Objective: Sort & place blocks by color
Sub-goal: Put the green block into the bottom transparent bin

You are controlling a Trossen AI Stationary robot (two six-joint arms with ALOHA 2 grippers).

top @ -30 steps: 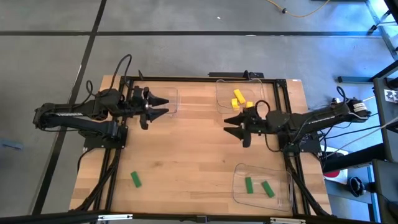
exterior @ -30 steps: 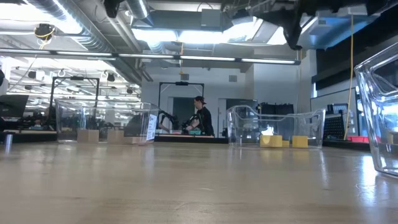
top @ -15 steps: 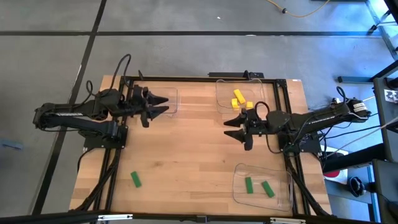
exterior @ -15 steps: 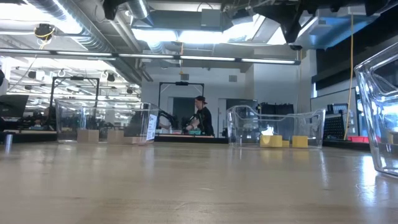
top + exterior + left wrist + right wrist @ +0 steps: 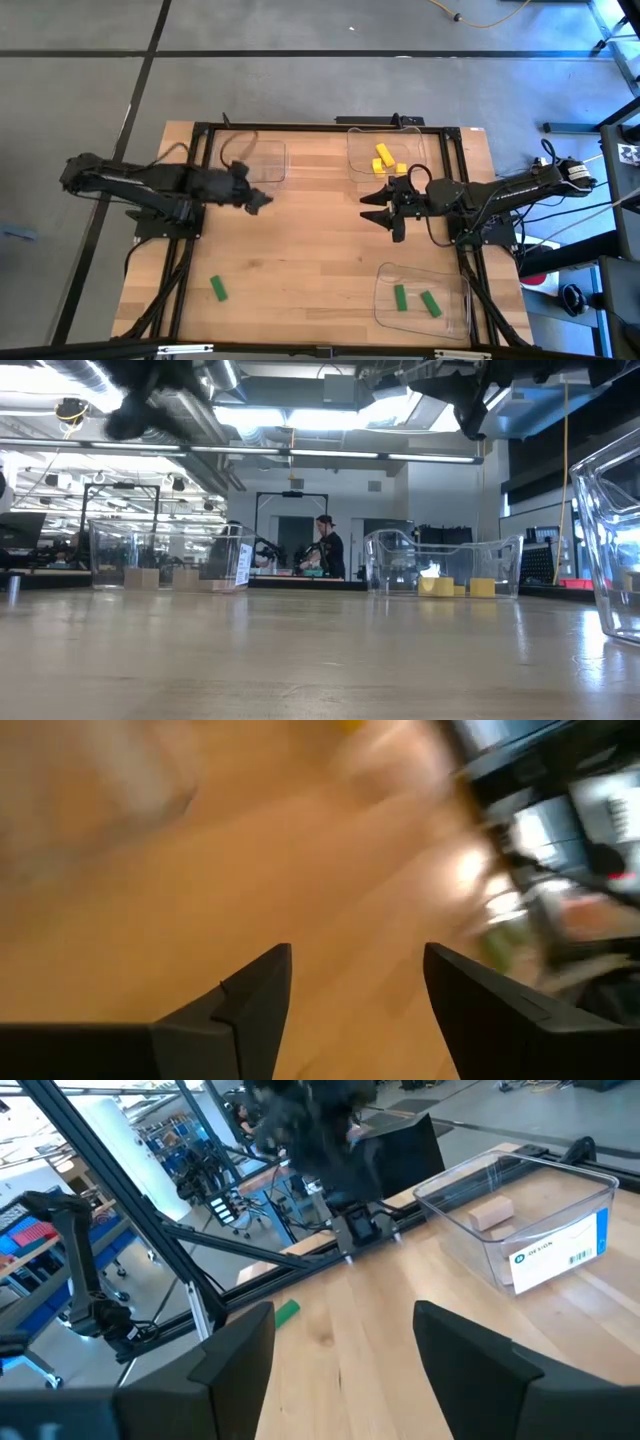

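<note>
Left gripper (image 5: pixel 262 201), open and empty, is now swinging away from the tan-block tray (image 5: pixel 262 160), likely towards the stray green block (image 5: pixel 218 289); right gripper (image 5: pixel 372 209), open, is waiting.

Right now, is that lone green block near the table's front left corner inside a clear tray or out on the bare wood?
Out. The small green wooden block lies on the bare wooden table, no tray walls around it.

Both arms are matte black, built of jointed tubes with black cables looping along them. The left gripper (image 5: pixel 355 1010) and the right gripper (image 5: pixel 340 1355) each have broad, flat, wedge-shaped black fingers.
</note>
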